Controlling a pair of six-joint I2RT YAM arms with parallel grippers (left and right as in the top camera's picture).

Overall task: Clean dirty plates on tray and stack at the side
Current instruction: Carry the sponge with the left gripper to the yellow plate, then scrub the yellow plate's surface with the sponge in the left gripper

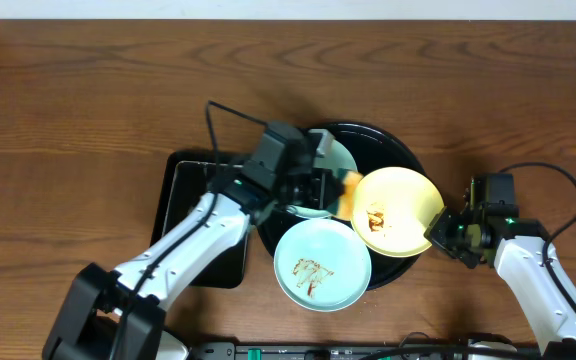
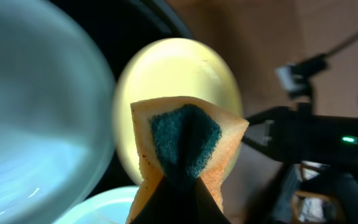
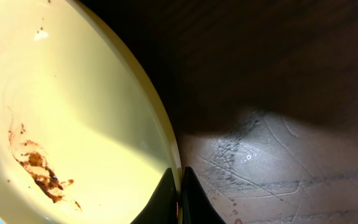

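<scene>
Where the left arm crosses the round black tray [image 1: 396, 150], it hides most of the rear mint plate [image 1: 341, 157]. Only a pale crescent shows past the wrist, and whether that plate carries smears cannot be told. The left wrist view is blurred and cut off at the bottom, so the left claw [image 1: 330, 188] appears there only as a dark wedge. It is clenched on the sponge [image 1: 349, 186], whose green scrubbing face is folded between orange flanks. The right wrist view crops the yellow plate [image 1: 396, 210] at top and left, and the surface beyond its rim is the bench, partly in shadow.

Open bench [image 1: 88, 90] lies wide to the left rear, behind the tray and to its right. A rectangular tray [image 1: 193, 225] sits just left of the round one, partly beneath the left arm. The front mint plate [image 1: 321, 265], streaked brown, lies at the round tray's near edge and overhangs the rim.

The yellow plate stands tilted over the tray's right half, with brown sauce [image 1: 375, 219] on its face. Its right rim is pinched between the fingers of the right claw [image 1: 438, 235]. The sponge hovers just beside its left edge; whether they touch cannot be told.
</scene>
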